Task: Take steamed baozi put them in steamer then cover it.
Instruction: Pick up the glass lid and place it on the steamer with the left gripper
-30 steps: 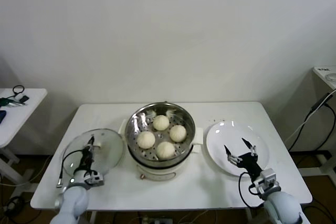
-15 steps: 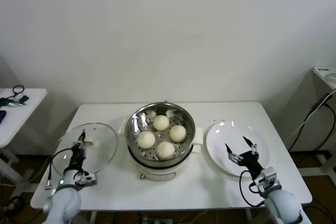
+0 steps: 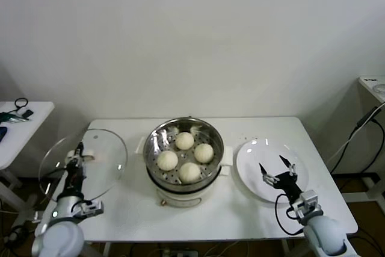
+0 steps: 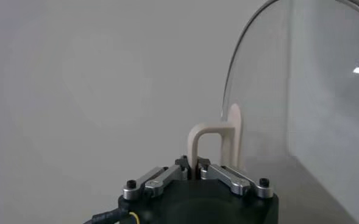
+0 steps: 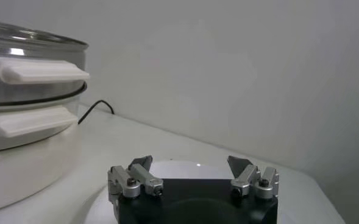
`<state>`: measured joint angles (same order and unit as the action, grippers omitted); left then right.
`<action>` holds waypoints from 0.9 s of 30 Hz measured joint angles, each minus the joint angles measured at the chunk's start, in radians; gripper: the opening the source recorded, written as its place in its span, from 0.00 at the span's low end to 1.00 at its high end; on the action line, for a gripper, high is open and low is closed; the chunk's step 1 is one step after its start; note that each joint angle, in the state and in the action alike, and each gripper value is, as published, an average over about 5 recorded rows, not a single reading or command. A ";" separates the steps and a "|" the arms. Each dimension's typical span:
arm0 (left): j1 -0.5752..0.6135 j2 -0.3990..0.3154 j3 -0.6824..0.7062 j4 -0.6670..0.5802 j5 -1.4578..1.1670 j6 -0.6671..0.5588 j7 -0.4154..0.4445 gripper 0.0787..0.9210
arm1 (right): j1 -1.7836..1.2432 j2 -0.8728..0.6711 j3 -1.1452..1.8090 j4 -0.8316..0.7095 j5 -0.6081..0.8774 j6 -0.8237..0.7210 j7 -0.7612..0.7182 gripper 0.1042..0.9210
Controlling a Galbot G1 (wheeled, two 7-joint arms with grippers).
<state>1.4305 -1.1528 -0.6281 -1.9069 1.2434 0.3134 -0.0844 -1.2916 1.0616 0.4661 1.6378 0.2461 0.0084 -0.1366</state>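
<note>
Several cream-white baozi [image 3: 184,141] lie on the perforated tray inside the steel steamer [image 3: 155,138] at the table's middle. My left gripper [image 3: 78,151] is shut on the cream handle [image 4: 211,146] of the clear glass cover [image 3: 96,161], holding it tilted and lifted off the table at the left, beside the steamer. In the left wrist view the cover's rim [image 4: 240,61] stands on edge past my closed gripper [image 4: 197,170]. My right gripper [image 3: 277,170] is open and empty over the white plate [image 3: 252,154]; it also shows open in the right wrist view [image 5: 191,170].
The steamer's white side handles [image 5: 36,70] show at the side in the right wrist view. A side table [image 3: 18,124] with small items stands at the far left. A cable [image 3: 361,130] hangs at the right beyond the table edge.
My left gripper has lifted the cover off the table and carried it up and to the left, tilting it. The right gripper stays over the plate.
</note>
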 measured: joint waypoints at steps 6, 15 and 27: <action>0.021 0.044 0.017 -0.098 -0.010 0.074 0.021 0.08 | 0.014 0.000 -0.010 -0.017 0.001 0.003 -0.004 0.88; -0.015 0.155 0.151 -0.189 -0.029 0.201 0.048 0.08 | 0.041 0.006 -0.033 -0.042 -0.001 0.002 -0.005 0.88; -0.222 0.168 0.472 -0.199 0.012 0.362 0.161 0.08 | 0.082 0.020 -0.056 -0.081 -0.008 0.001 -0.006 0.88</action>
<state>1.2087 -0.9845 -0.1556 -2.1056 1.2555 0.6758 0.0767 -1.2092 1.0817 0.4103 1.5573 0.2385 0.0090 -0.1422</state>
